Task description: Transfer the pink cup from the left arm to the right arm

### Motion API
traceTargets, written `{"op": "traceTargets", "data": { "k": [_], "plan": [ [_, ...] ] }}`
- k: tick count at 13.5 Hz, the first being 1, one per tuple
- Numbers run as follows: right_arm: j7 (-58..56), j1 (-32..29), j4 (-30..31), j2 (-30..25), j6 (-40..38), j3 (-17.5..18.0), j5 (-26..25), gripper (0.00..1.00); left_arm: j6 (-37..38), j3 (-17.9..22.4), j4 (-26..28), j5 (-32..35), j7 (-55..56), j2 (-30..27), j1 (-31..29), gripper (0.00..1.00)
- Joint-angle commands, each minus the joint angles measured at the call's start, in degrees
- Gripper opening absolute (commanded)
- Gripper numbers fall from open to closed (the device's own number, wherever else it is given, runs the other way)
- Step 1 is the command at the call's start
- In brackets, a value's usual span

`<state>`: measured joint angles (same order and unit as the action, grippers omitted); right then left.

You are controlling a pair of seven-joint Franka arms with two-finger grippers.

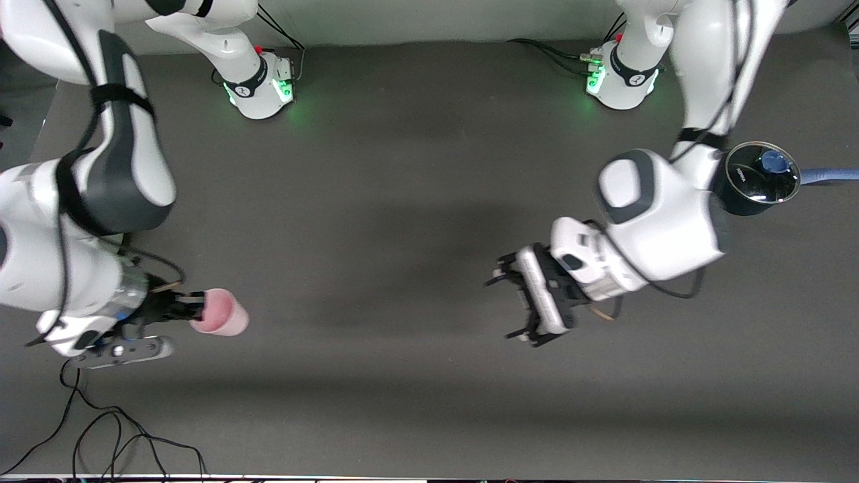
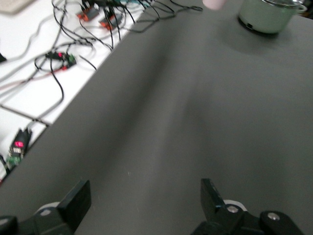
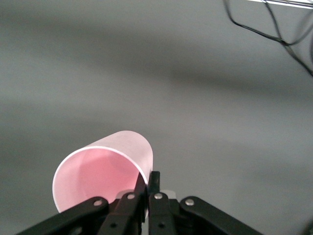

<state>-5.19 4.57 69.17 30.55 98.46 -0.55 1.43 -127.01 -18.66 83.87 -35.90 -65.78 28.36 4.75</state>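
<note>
The pink cup (image 1: 221, 312) is held on its side above the table at the right arm's end. My right gripper (image 1: 194, 308) is shut on the cup's rim wall. In the right wrist view the cup (image 3: 102, 169) has its open mouth facing the camera, and the right gripper (image 3: 148, 182) pinches the wall with one finger inside and one outside. My left gripper (image 1: 504, 307) is open and empty over the bare mat, well apart from the cup. In the left wrist view the left gripper (image 2: 145, 196) is spread wide, and a bit of the cup (image 2: 213, 4) shows far off.
A black pot (image 1: 762, 178) with a blue handle (image 1: 829, 176) stands beside the left arm. A pale green pot (image 2: 269, 14) stands near the cup's end of the table. Loose cables (image 1: 100, 436) lie by the table's near edge, and more cables (image 2: 63, 58) lie off the mat.
</note>
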Motion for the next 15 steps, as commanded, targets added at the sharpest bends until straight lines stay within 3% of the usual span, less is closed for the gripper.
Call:
{"op": "traceTargets", "data": {
  "k": [1, 6, 8, 10, 12, 15],
  "plan": [
    [-11.3, -6.5, 4.9, -2.2, 0.0, -0.1, -0.1, 0.0, 11.1, -0.5, 2.9, 1.1, 0.3, -3.4, -6.0, 1.0],
    [-29.2, -17.1, 5.4, -0.1, 1.8, -0.3, -1.2, 0.0, 28.9, 1.2, 1.7, 14.3, 5.5, -7.1, -13.4, 1.0],
    [-31.9, -19.1, 6.0, 3.4, 6.0, -0.3, -2.2, 0.0, 34.8, 2.2, 1.6, 17.1, 10.0, -9.7, -15.7, 1.0],
    [-34.2, -20.5, 5.9, 7.7, 10.6, -0.3, -2.1, 0.0, 38.1, 3.9, 1.6, 24.7, 14.6, -12.4, -15.8, 1.0],
    [-35.2, -21.0, 5.8, 11.4, 14.9, -0.3, -1.8, 0.0, 41.7, 5.8, 1.6, 26.9, 19.3, -14.1, -15.8, 1.0],
    [-35.5, -21.5, 5.4, 14.6, 16.9, -0.3, -1.6, 0.0, 48.4, 6.9, 1.7, 27.8, 35.3, -18.1, -15.7, 1.0]
  ]
}}
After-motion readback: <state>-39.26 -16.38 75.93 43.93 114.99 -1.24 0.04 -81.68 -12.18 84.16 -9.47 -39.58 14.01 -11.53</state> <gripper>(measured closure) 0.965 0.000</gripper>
